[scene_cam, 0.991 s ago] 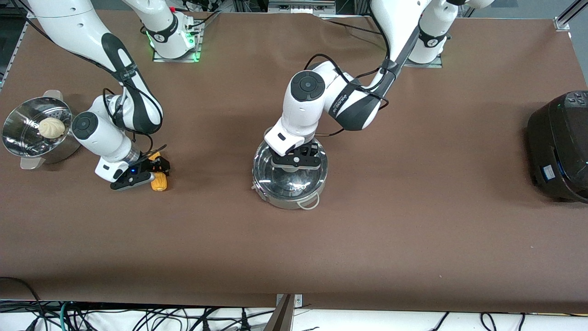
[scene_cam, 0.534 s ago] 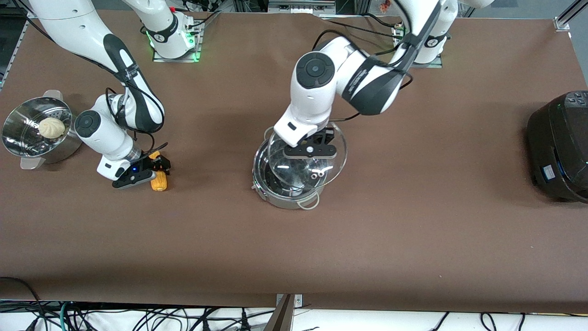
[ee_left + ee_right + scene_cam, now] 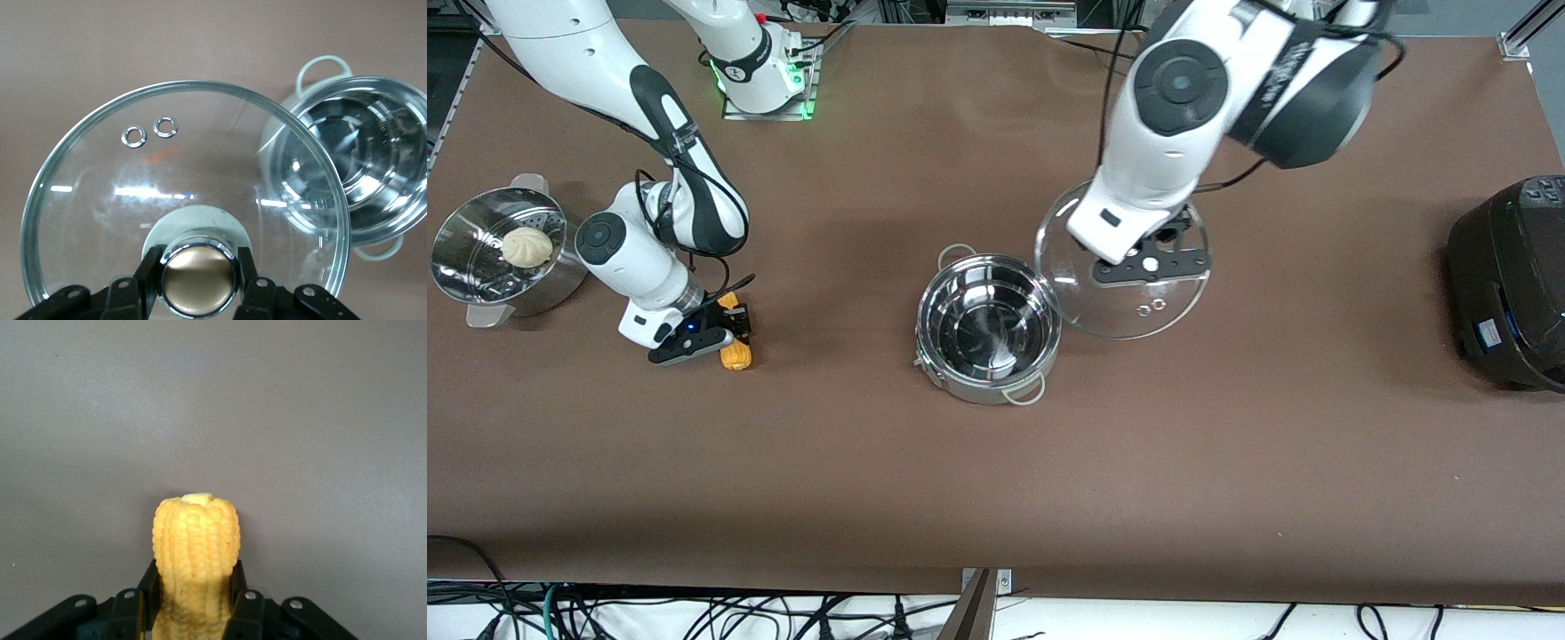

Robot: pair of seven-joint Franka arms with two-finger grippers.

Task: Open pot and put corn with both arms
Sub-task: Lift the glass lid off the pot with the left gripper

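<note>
Yellow-orange corn cob [image 3: 195,553] at lower centre | right hand [image 3: 193,600] is gripping it | left hand [image 3: 198,283] is clamping glass lid's tan knob [image 3: 199,277] | risk: shallow grip is letting cob roll before reaching shiny steel pot [image 3: 989,327].

- A brown counter [image 3: 1227,462] fills nearly the whole front view, its matte surface evenly lit.
- Tangled cables [image 3: 694,613] run along a pale strip below the counter's near edge.
- More cables [image 3: 827,11] and metal framing [image 3: 1525,31] line the edge by the bases.
</note>
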